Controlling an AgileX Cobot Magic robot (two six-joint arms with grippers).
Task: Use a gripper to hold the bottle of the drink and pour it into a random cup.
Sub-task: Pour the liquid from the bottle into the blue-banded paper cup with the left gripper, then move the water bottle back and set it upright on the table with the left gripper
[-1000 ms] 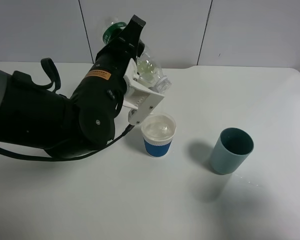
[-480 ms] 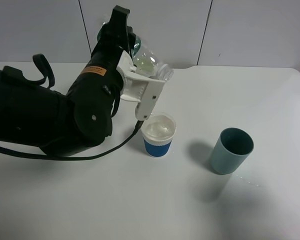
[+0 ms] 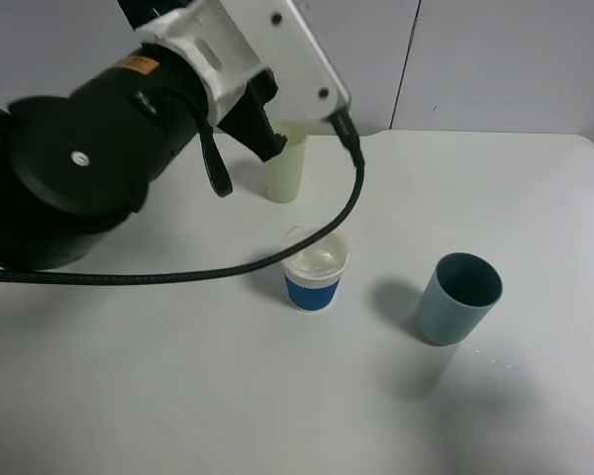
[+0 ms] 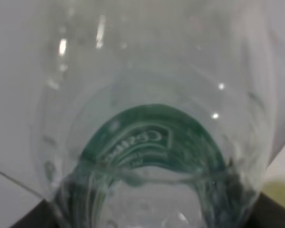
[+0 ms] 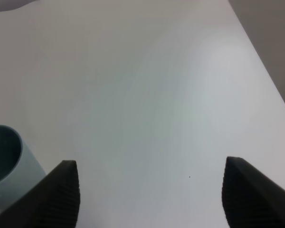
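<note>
While lifted high over the table [image 3: 178,396], clamps the bottle [image 4: 147,142] in the left gripper [image 3: 269,47], hard against the wrist lens, green label showing through clear plastic; fingertips hidden. Lower down, on the table: white cup [image 3: 314,269] with blue band, upright, in front of a pale green cup [image 3: 285,164], teal cup [image 3: 458,297] apart to the right. Holds the right gripper [image 5: 149,190] spread wide, gripping nothing.

Cup [image 3: 314,272] on the table [image 3: 178,396]; taller cup [image 3: 286,168] behind it; another cup [image 3: 458,297] to its right.
</note>
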